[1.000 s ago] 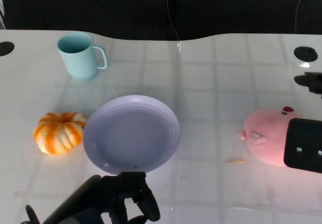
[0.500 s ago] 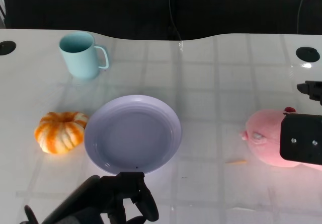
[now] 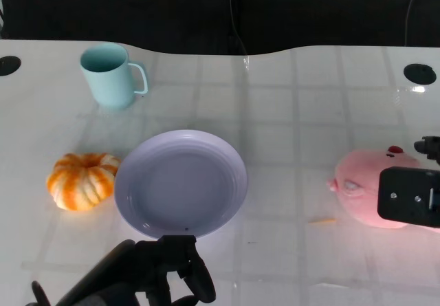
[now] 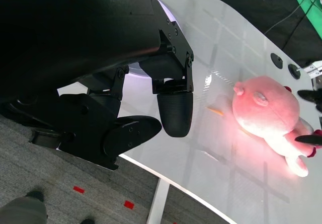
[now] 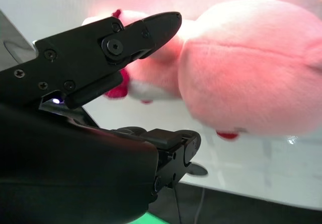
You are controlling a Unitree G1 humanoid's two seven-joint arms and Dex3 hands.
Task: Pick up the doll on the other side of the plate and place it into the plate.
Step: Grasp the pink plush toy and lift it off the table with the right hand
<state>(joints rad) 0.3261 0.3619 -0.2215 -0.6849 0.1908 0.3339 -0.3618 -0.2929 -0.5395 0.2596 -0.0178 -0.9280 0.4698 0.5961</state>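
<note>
Fingers [image 5: 151,25] of our right hand [image 5: 166,83] were spread apart around the doll [image 5: 246,68], one reaching over its back and a shorter one toward its far side, well above the table [image 3: 295,100]; we could not tell whether any of them touched the plush, and nothing was gripped. In the head view that hand [image 3: 410,194] sat at the right edge, partly covering the doll [image 3: 361,189], which lay on its side on the table, well to the right of the plate [image 3: 180,183] and apart from it. A small orange scrap [image 3: 321,220] lay just in front of the doll.

Our left hand [image 3: 165,275] hung low at the near edge, just before the plate's rim. In its wrist view the fingers [image 4: 173,108] curled inward and held nothing.

We saw a pumpkin [image 3: 81,180] just left of the plate, close to its rim, and a teal mug [image 3: 110,75] farther back on the left, upright, its handle turned to the right. The plate held nothing.
</note>
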